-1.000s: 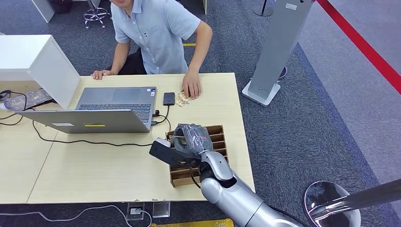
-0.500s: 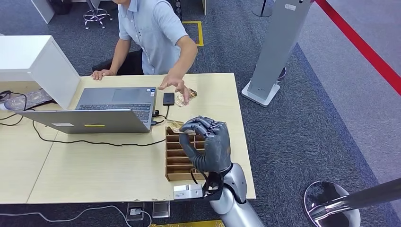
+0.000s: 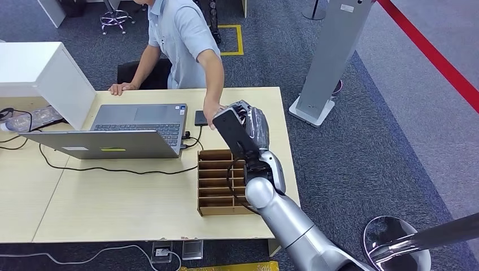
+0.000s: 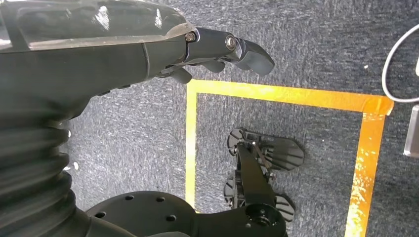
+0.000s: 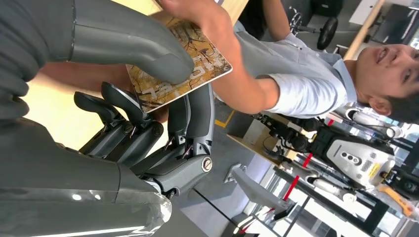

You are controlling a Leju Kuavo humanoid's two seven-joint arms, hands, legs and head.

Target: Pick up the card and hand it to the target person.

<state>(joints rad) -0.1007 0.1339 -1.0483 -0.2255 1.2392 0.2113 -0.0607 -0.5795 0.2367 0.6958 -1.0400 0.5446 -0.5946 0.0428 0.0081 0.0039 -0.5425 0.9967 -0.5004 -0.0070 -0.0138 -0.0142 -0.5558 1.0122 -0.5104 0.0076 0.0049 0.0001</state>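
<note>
Head view shows the silver right arm raised over the pale wooden table (image 3: 141, 203), its dark right hand (image 3: 248, 125) lifted past the far end of the brown cardboard slotted organiser box (image 3: 217, 182) at about 12 o'clock from it. A person in a light blue short-sleeved shirt (image 3: 181, 39) leans in from the far side of the table, and the person's hand (image 3: 210, 108) meets the robot's hand at its 9 o'clock. From the right wrist camera, the thick grey thumb presses a thin rectangular card with a gold and brown printed pattern (image 5: 190, 69) against the darker fingers (image 5: 192, 113), so the right hand (image 5: 148, 113) is grasping the card; the person's hand (image 5: 197, 15) lies on the card's far edge, touching it.

On the table, an open grey laptop (image 3: 130, 127) sits at 9 o'clock from the robot's hand, with a small black phone (image 3: 201, 117) just beside its right corner and a black cable (image 3: 101, 168) trailing toward the near side.

Left wrist camera looks down at grey carpet with a yellow tape outline (image 4: 276, 96); the left hand (image 4: 148, 44) holds nothing, its dark fingers (image 4: 237, 49) bent inward.
</note>
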